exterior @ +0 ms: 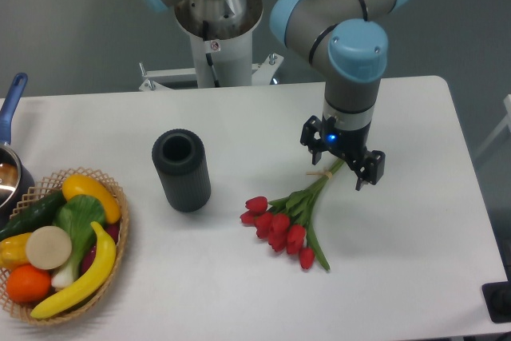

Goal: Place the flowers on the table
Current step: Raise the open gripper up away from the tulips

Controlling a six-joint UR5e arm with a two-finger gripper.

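Table (239,293): white top with rounded corners, filling most of the view and bearing every item listed below.

Robot arm (343,13): grey segments with light blue joint caps, reaching down from the far side over the right half of the table; its white pedestal stands at the far edge.

Wicker basket (120,233): near left corner, holding a yellow banana, an orange, a cucumber, a yellow pepper and leafy greens, among other pieces.

Vase (182,172): dark grey ribbed cylinder, upright with its mouth open upward, left of centre, between the basket and the flowers and touching neither.

Flowers (281,227): bunch of red tulips with closed buds, lying flat on the table right of centre. Buds fan out toward the near left; green stems run up to the far right, tied with a pale band near their ends.

Gripper (341,161): black, with a blue light, directly over the tied stem ends. Fingers (367,170) spread apart, one on either side of the stems, not clamping them; whether they touch the stems cannot be told.

Pot (9,157): far left edge, mostly cut off, blue handle pointing away.
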